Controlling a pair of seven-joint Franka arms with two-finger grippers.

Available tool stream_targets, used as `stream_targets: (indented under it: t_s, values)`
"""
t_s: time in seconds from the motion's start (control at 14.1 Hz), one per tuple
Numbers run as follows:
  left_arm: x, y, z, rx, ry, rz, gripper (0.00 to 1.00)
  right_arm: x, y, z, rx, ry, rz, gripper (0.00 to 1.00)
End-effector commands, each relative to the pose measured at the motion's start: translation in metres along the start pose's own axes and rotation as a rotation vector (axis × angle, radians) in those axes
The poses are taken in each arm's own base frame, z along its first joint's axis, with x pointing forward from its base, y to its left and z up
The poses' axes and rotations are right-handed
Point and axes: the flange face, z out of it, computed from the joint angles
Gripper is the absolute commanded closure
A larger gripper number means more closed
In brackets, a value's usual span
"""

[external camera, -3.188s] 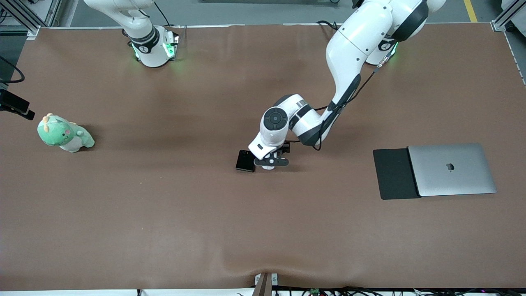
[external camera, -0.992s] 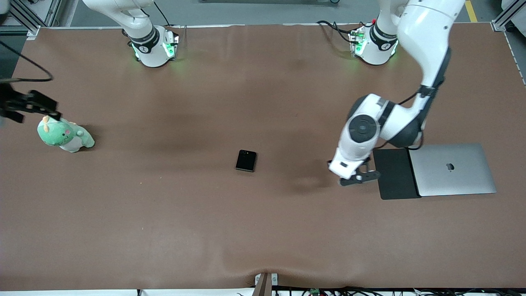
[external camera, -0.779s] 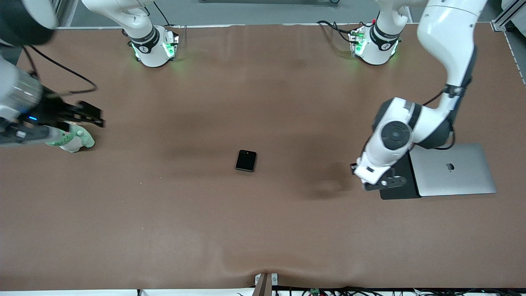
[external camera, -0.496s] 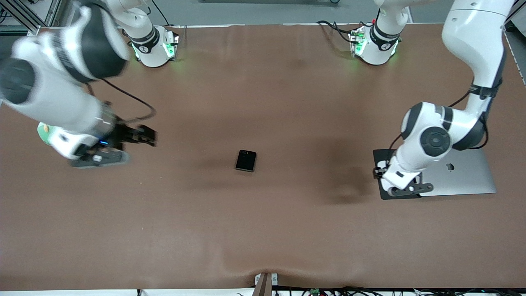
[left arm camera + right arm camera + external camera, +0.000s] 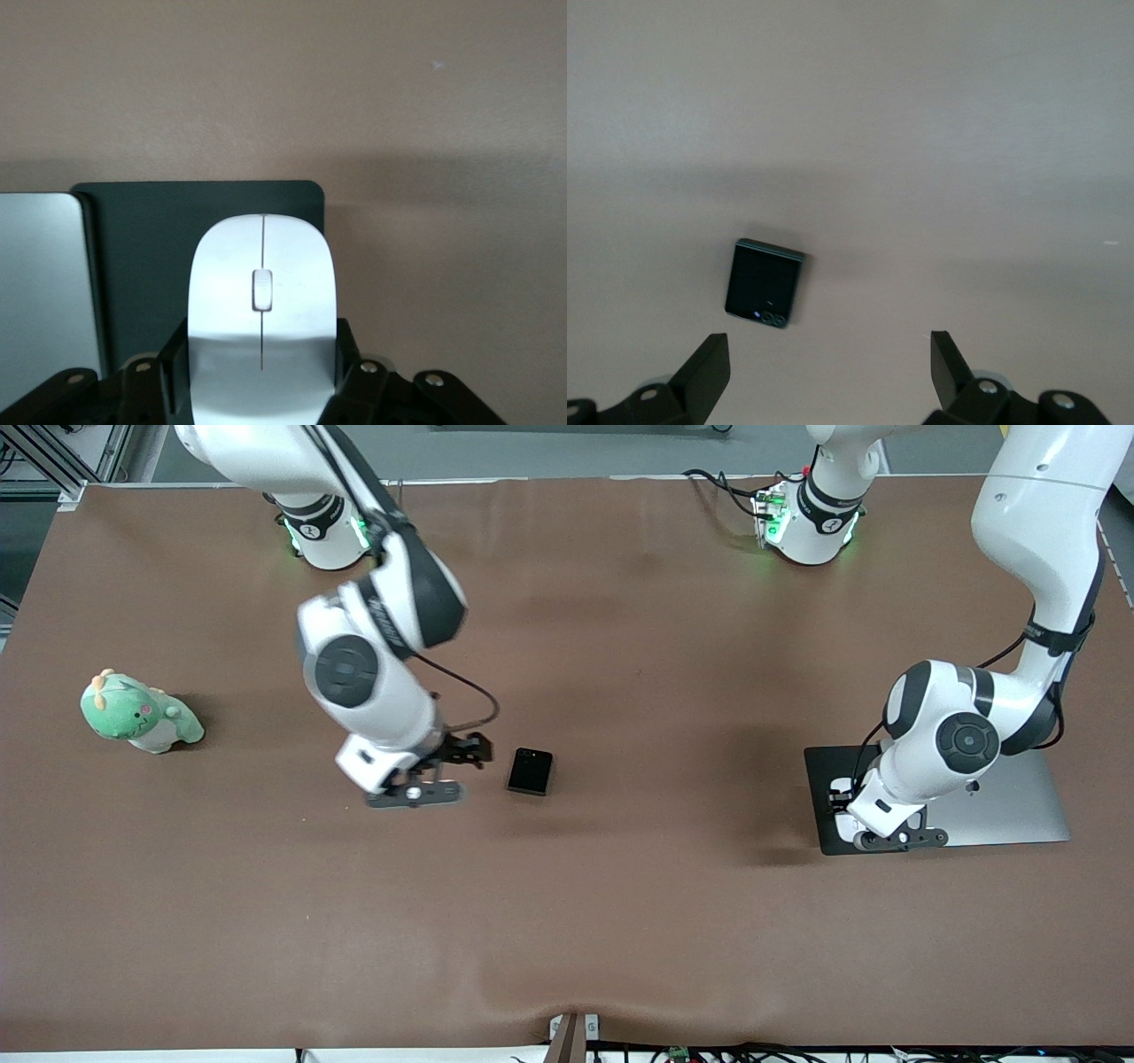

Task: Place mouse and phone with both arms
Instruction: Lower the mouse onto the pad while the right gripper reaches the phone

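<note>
The white mouse (image 5: 263, 301) sits between the fingers of my left gripper (image 5: 263, 372), which is shut on it over the black mat (image 5: 142, 257). In the front view the left gripper (image 5: 866, 824) hangs over the mat (image 5: 828, 766) and the hand hides the mouse. The black phone (image 5: 530, 771) lies flat near the table's middle. My right gripper (image 5: 436, 771) is open and empty, well above the table just beside the phone, toward the right arm's end. In the right wrist view the phone (image 5: 764, 283) lies ahead of the open right gripper (image 5: 828, 372), off to one side.
A closed silver laptop (image 5: 1019, 806) lies on the mat's edge at the left arm's end; it also shows in the left wrist view (image 5: 40, 283). A green plush toy (image 5: 140, 713) stands at the right arm's end. Brown cloth covers the table (image 5: 567, 921).
My left gripper has carried the mouse from beside the phone to over the black mat. My right arm has swung in from the plush toy's end to beside the phone.
</note>
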Motion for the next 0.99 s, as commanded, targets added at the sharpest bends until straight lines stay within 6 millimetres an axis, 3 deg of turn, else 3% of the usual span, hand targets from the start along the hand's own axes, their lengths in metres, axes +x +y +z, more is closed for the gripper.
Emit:
stream_targets:
  t_s: [0.0,0.21,0.35,0.57,0.92]
  values:
    - [-0.004,-0.007,0.017,-0.030,0.027,0.019,0.35,0.008,-0.013,0.041,-0.006,0.002,0.022,0.00]
    - [-0.010,-0.009,0.025,-0.031,0.018,0.022,0.34,0.002,-0.047,0.095,-0.008,0.058,-0.032,0.00]
    - [-0.011,-0.025,0.034,-0.033,0.005,0.028,0.34,0.000,-0.046,0.122,-0.024,0.036,-0.030,0.00]
    - [-0.014,-0.037,0.039,-0.034,-0.004,0.026,0.34,-0.003,-0.054,0.141,-0.014,0.053,-0.033,0.00]
    - [-0.023,-0.036,0.050,-0.051,0.003,0.007,0.28,-0.020,-0.071,0.175,-0.013,0.059,0.013,0.00]
